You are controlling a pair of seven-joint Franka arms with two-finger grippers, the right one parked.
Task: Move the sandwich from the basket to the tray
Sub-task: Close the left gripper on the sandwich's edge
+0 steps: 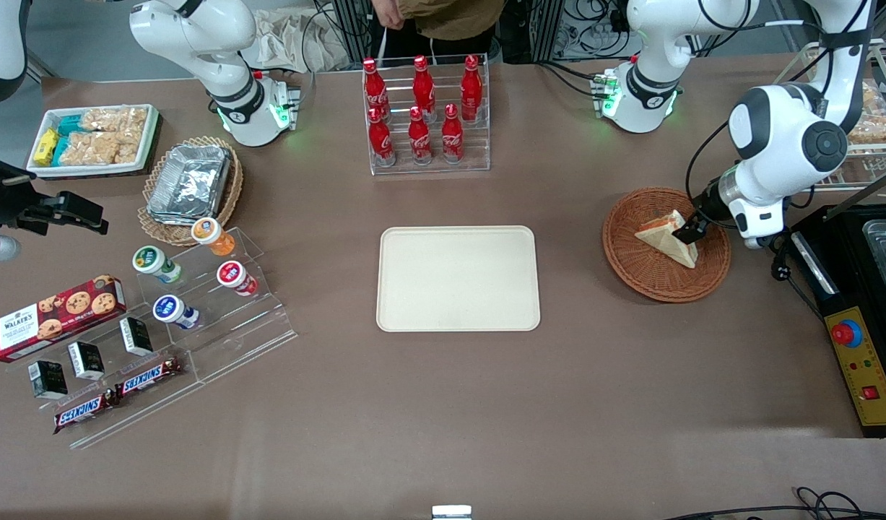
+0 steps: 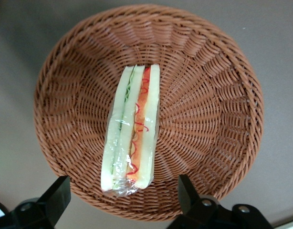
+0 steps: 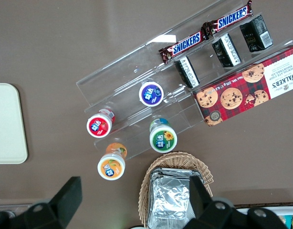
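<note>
Broadly, we have a brown tabletop (image 1: 443,404) spread with snacks, and we work at the end nearest our left arm. The largest task piece is the tray (image 1: 458,279), a flat cream rectangle lying bare in the middle of the tabletop, nearer the front camera than the rack of red bottles (image 1: 422,108). Its low rim and open surface make it an easy landing place, which we judge is why it sits central and within reach.

Next in size comes the basket (image 1: 665,244), round, shallow and reddish-brown, resting well apart from the tray toward the working arm's end. Inside it lies the sandwich (image 1: 667,237), a pale wedge in clear wrap. In the wrist view the sandwich (image 2: 131,129) shows its cut edge upward, green and orange-red filling between the white slices, standing on its crust side near the basket's (image 2: 218,95) middle.

Smallest is our gripper (image 1: 692,230), poised well above the basket at the sandwich's end nearest the arm. Its jaws stand spread wide, grasping nothing, and the wrist view shows the fingertips (image 2: 58,193) straddling the wedge's near end. We read this as the approach before the pinch: the jaws line up across the thin bread faces so they can close on the slices rather than the filling. The sandwich is not yet lifted.
</note>
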